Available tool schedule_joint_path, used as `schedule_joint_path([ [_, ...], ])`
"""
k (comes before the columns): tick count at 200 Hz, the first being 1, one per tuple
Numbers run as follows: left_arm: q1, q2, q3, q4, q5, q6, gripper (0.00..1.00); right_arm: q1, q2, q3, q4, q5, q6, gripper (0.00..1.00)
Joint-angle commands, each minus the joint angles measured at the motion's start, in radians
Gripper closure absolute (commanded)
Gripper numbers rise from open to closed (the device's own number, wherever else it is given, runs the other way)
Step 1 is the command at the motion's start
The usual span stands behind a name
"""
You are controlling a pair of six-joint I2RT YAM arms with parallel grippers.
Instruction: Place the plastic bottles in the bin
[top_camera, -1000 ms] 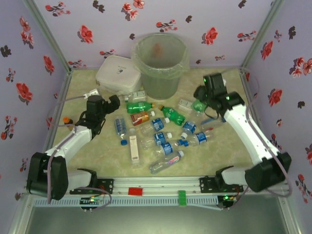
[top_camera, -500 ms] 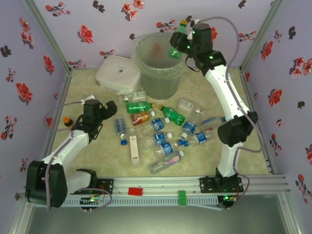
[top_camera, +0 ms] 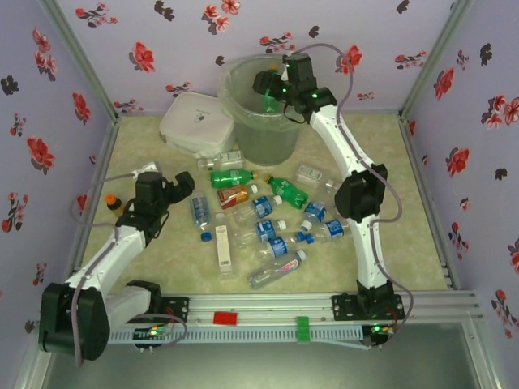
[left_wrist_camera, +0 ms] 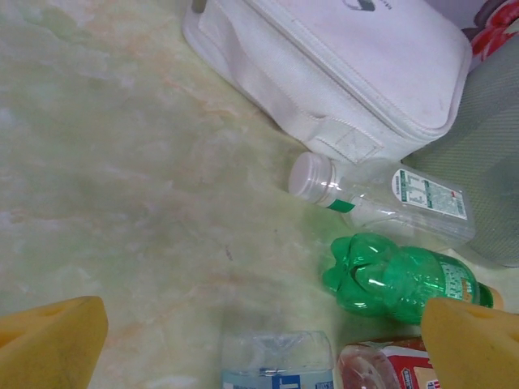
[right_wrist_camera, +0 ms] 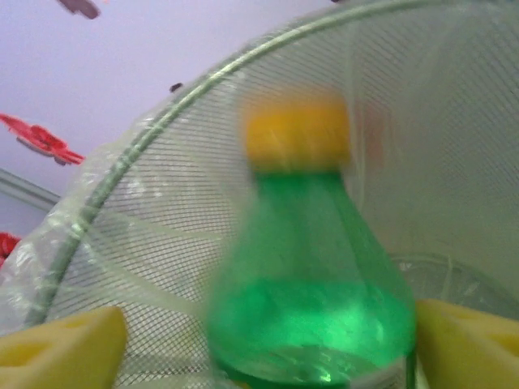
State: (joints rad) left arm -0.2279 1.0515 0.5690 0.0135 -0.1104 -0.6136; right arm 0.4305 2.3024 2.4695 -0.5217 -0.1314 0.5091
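– Where's the right gripper [top_camera: 266, 87]?
– Over the bin [top_camera: 243, 121], a round mesh-walled bucket with a crinkly clear liner. Its yellow foam pads stand wide, with a green bottle [right_wrist_camera: 312, 275] between them. The bottle is yellow-capped and blurred, seemingly loose, with a gap beside one pad.
– And the left gripper [top_camera: 178, 185]?
– Spread wide too, empty, low over the marbled table [top_camera: 389, 243] – near the other bottles [top_camera: 263, 219] strewn there.

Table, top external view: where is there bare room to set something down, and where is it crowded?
Bare: the right side of the table, between the plastic bottles and the right wall; also the far corner right of the bin. Crowded: the centre, from the bin's foot toward the near rail.
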Motion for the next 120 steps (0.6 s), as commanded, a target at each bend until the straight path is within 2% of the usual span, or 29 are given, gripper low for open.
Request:
schedule_joint_path([
  [1, 0.008, -0.025, -0.001, -0.014, 0.016, 0.041, 0.0, 0.005, -0.07, 0.067, 0.024, 0.04, -0.057, 0.0],
  [40, 0.003, -0.027, 0.03, -0.084, 0.056, 0.034, 0.0, 0.007, -0.184, 0.045, -0.061, 0.159, -0.108, 0.0],
  [56, -0.009, -0.02, 0.042, -0.119, 0.057, 0.027, 0.0, 0.007, -0.265, -0.03, -0.088, 0.208, -0.137, 0.0],
  [86, -0.058, 0.015, 0.076, -0.196, 0.048, 0.022, 0.0, 0.005, -0.464, -0.33, -0.055, 0.292, -0.174, 0.0],
  [120, -0.154, 0.083, 0.097, -0.231, -0.019, -0.01, 0.0, 0.005, -0.697, -0.647, -0.054, 0.514, -0.089, 0.0],
])
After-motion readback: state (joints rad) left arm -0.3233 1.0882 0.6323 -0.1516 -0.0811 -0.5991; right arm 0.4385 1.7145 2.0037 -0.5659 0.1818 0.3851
